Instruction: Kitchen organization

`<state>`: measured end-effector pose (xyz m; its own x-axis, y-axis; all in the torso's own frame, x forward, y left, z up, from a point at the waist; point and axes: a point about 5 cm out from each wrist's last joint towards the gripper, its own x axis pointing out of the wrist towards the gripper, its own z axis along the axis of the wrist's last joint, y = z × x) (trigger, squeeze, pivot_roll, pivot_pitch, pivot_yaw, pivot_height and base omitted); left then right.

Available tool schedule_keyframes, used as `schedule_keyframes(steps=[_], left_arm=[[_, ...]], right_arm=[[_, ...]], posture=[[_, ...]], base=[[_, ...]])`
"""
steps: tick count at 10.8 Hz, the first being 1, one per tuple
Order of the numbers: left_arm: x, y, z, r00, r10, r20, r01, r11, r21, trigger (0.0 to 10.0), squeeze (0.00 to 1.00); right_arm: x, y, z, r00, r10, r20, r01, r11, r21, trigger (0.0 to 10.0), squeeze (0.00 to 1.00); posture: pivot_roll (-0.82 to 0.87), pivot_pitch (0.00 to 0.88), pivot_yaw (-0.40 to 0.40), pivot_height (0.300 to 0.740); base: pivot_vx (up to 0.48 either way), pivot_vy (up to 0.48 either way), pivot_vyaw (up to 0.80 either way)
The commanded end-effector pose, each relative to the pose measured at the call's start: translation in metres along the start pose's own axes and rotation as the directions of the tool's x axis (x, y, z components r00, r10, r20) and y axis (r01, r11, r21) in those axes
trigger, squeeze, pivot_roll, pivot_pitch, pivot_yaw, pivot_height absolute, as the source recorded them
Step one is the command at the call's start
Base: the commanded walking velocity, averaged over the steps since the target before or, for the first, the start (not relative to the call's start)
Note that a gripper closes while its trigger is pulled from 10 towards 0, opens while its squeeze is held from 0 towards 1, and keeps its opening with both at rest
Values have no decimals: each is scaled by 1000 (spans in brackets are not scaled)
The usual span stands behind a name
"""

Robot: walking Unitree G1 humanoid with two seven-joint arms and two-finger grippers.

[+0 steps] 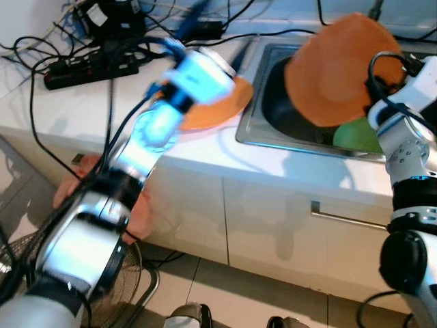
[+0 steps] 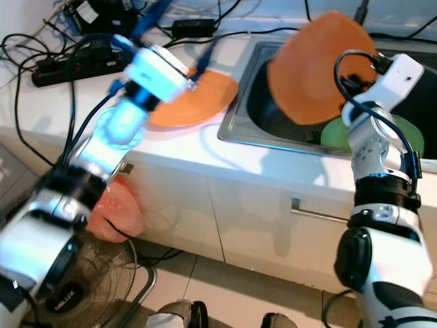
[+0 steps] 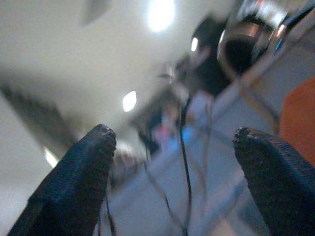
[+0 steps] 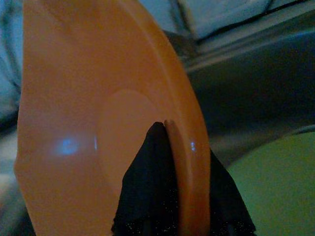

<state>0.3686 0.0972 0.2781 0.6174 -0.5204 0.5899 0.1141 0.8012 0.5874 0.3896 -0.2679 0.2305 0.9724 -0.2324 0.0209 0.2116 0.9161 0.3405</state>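
White worktop (image 1: 102,102) with inset steel sink (image 1: 259,119). On it: orange plate (image 2: 198,99) just beside sink, black power strip (image 1: 82,72), tangled black cables (image 1: 41,51).

We saw a sink (image 1: 254,130) set in the tabletop (image 1: 82,102). One plate (image 1: 218,109) lay on the tabletop just left of it. Another plate (image 1: 338,68) stood tilted over the sink, held by our right gripper (image 4: 170,147). A power strip (image 1: 89,72) lay far left behind.
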Motion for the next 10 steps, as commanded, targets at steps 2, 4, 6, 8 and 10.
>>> schedule_keyframes(steps=[2, 4, 6, 8, 10], left_arm=[[-7, -1, -17, 982, -78, -174, 33, 968, -248, 10000, 1000], [-12, -14, -21, 929, -299, -219, 204, 906, -371, 10000, 1000], [-21, -24, -18, 843, -491, -219, 343, 805, -485, 10000, 1000], [-28, -26, -16, 773, -584, -249, 404, 755, -516, 10000, 1000], [-33, -23, -10, 735, -624, -264, 426, 729, -536, 10000, 1000]], right_arm=[[5, 2, 10, 999, -10, 32, 13, 996, -93, 0, 0], [7, -7, 10, 998, -50, 38, 57, 975, -215, 0, 0], [7, -19, -1, 997, -69, -35, 55, 952, -302, 0, 0], [6, -21, -12, 994, -44, -100, 2, 923, -385, 0, 0], [2, -27, -27, 985, -34, -170, -47, 889, -455, 0, 0]], posture=[[116, 107, 99, 740], [135, 119, 106, 740], [153, 135, 109, 740], [177, 149, 103, 740], [204, 153, 95, 740]], base=[[0, 0, 0], [0, 0, 0], [0, 0, 0], [0, 0, 0], [0, 0, 0]])
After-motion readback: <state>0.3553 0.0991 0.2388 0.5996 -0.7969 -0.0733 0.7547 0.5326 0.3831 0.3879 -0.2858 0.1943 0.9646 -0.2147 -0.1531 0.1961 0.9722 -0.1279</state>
